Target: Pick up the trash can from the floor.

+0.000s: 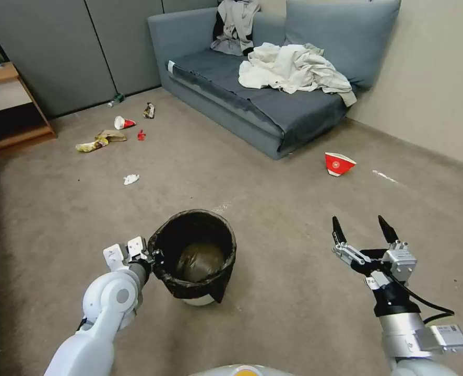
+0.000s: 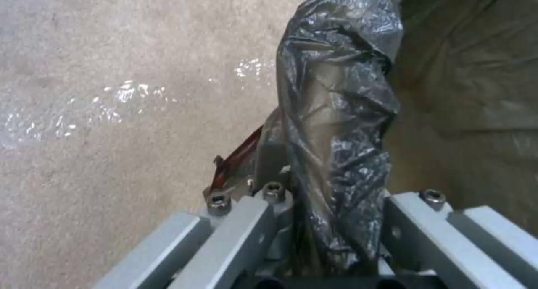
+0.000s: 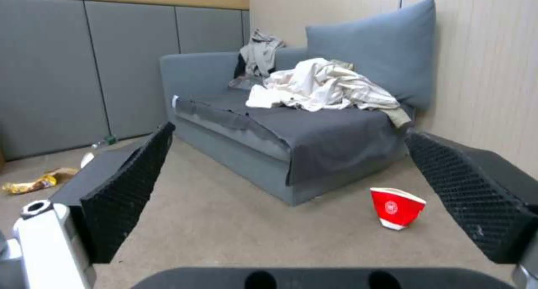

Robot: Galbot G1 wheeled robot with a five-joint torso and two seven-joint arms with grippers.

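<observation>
On the carpet at about six o'clock in the head view sits the trash can (image 1: 197, 258), a white bin lined with a black bag folded over its rim, tilted a little toward the left arm. The left gripper (image 1: 153, 257) is at the can's nine o'clock edge, its jaws clenched on the bagged rim. The right gripper (image 1: 364, 230) hovers at about four o'clock, well apart from the can, its two black fingers spread and grasping nothing. The floor (image 1: 273, 198) stretches beige-grey behind them. A red-and-white paper bowl (image 1: 339, 163) lies tipped at about two o'clock, near the front of a blue-grey sofa (image 1: 252, 112) at twelve o'clock, which carries a heap of pale clothes (image 1: 294, 68). Scattered litter (image 1: 108, 137) lies at about ten o'clock, with a crumpled white scrap (image 1: 131, 179) nearer.

From the left wrist, the crinkled black bag (image 2: 336, 112) runs down between the grey finger blocks of the left gripper (image 2: 330, 243), pinched tight on both sides. The can's dim interior lies on one side of the rim and bare carpet (image 2: 112, 112) on the other.

From the right wrist, the right gripper (image 3: 291, 196) shows its two black textured pads (image 3: 129, 184) held wide apart with only carpet (image 3: 252, 222) between them. Beyond lie the tipped bowl (image 3: 396, 207), the sofa (image 3: 314, 142) and the clothes (image 3: 325, 85) on its seat.
</observation>
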